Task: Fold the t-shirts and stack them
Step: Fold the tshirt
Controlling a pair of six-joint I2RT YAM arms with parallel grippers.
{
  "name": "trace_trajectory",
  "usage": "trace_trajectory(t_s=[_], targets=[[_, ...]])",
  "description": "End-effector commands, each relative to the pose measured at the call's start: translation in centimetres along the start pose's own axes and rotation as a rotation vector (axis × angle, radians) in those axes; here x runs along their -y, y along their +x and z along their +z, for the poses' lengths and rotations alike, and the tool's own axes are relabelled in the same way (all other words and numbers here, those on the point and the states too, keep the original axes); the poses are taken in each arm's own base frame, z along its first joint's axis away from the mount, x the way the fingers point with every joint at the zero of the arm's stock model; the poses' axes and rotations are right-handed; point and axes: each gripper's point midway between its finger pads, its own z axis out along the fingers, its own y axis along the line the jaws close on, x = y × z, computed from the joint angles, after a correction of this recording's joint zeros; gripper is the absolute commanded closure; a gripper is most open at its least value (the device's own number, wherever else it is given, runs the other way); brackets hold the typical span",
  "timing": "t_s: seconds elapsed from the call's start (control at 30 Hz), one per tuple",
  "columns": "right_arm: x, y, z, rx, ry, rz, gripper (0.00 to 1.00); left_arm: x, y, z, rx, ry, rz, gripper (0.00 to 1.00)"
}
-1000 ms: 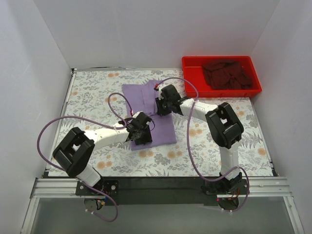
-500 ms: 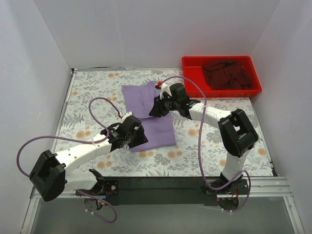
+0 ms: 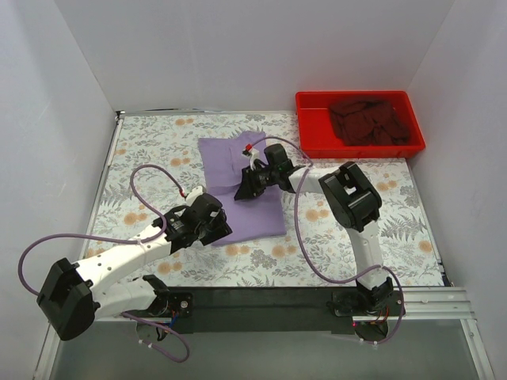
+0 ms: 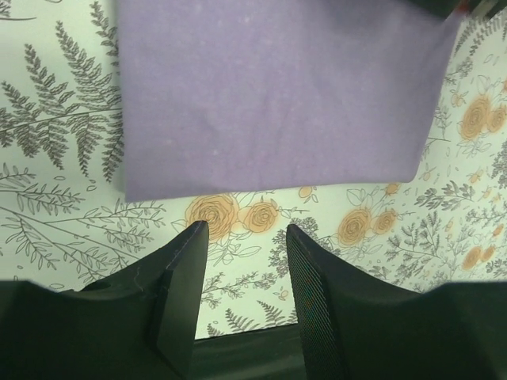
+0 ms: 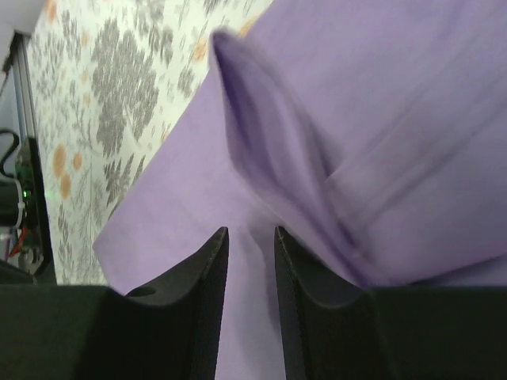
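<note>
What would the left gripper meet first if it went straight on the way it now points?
Probably the near edge of the lavender t-shirt, beyond a strip of flowered table; if it tilts downward, the table first.

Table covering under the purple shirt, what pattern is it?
The covering is white with grey ferns and orange flowers, clearest from the left wrist.

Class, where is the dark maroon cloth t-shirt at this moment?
Top view: the dark maroon cloth t-shirt lies bunched inside the red plastic tray, at the far right corner.
</note>
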Motion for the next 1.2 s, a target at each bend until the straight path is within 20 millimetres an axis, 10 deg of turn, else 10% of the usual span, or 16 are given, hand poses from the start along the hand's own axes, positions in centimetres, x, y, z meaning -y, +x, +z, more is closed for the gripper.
trace_trajectory(t_s=[0.0,0.2,0.4,0.7,1.0,1.17], targets=[[2.1,-7.2,-1.3,0.152,0.006,-0.069,0.63,-1.1,-0.2,-0.2,0.026,-0.027,-0.014,0.57],[5.2,-11.7,-4.5,0.257,0.066,-0.015,0.63,-0.9,-0.4,0.2,0.033,-0.023,-0.017,0.57],[2.8,-9.6,-9.1,0.270,0.091,0.040,0.60,-1.1,-0.8,0.4,0.037,-0.019,-0.036,0.57],[-2.7,3.3,-11.5,0.122,-0.001,0.297,0.60,-2.2,-1.8,2.7,-0.024,-0.020,-0.072,0.60],[-2.2,14.0,-11.4,-0.043,0.033,0.561,0.60,-6.5,1.8,4.3,-0.198,-0.196,-0.110,0.68],[-3.3,14.1,-12.6,-0.015,0.066,0.524,0.60,-8.0,2.4,2.0,-0.180,-0.213,-0.130,0.68]])
